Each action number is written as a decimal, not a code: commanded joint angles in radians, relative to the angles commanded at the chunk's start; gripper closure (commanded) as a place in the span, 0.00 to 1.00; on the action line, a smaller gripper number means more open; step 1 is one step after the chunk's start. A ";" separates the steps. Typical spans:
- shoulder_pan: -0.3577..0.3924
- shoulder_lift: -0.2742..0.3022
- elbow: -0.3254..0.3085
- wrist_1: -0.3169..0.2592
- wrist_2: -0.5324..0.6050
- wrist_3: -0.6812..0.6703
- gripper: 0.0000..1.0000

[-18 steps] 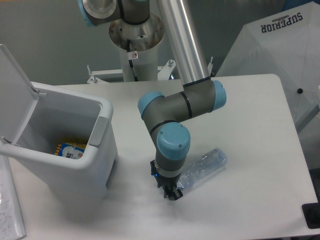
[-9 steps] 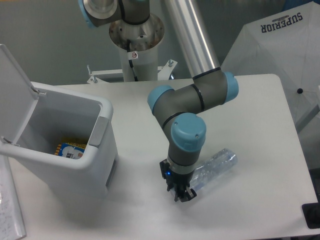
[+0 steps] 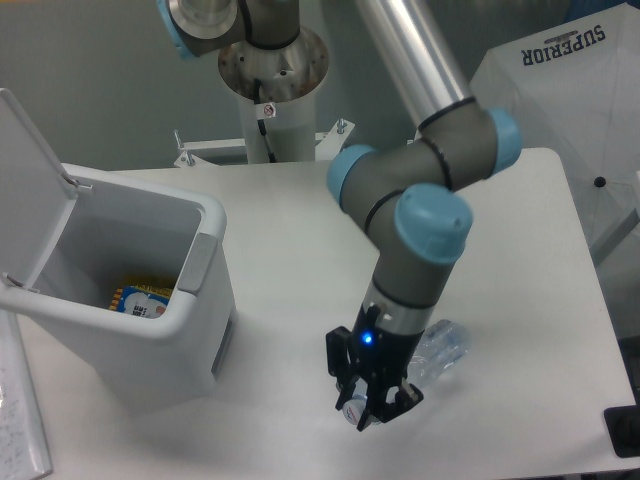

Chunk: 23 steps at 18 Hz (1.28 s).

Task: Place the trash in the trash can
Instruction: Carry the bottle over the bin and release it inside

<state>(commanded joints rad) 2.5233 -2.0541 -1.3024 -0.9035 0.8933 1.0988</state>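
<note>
The crushed clear plastic bottle (image 3: pixel 441 348) hangs high over the table's front middle, and its capped end (image 3: pixel 353 410) shows between my fingers. My gripper (image 3: pixel 370 403) points down and tilted, shut on the bottle's neck end. My wrist hides the bottle's middle. The white trash can (image 3: pixel 190 335) stands at the left with its flip lid (image 3: pixel 25 170) open and its grey handle tab (image 3: pixel 197 262) facing me. A yellow and blue packet (image 3: pixel 142 297) lies inside it. The crumpled clear wrapper does not show.
My arm's base (image 3: pixel 272 70) stands at the table's back edge. A white canopy marked SUPERIOR (image 3: pixel 560 90) stands beyond the right edge. A dark object (image 3: pixel 625 430) sits at the front right corner. A paper sheet (image 3: pixel 20 420) lies at the front left.
My gripper has closed and risen well up off the table with the bottle in it. The wrist has tilted, and the bottle has swung so that less of it shows.
</note>
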 joint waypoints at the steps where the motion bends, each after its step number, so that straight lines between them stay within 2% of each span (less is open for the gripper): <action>1: 0.008 0.012 0.012 0.000 -0.052 -0.072 0.92; 4: 0.020 0.029 0.048 0.002 -0.216 -0.212 0.92; 6: 0.020 0.054 0.064 0.003 -0.260 -0.263 0.92; 13: 0.023 0.091 0.118 0.008 -0.467 -0.316 0.92; 18: 0.011 0.155 0.101 0.008 -0.638 -0.330 0.91; 20: 0.005 0.184 0.080 0.008 -0.712 -0.336 0.91; 23: -0.015 0.238 0.033 0.009 -0.758 -0.335 0.91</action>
<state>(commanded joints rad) 2.5082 -1.8164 -1.2699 -0.8943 0.1351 0.7639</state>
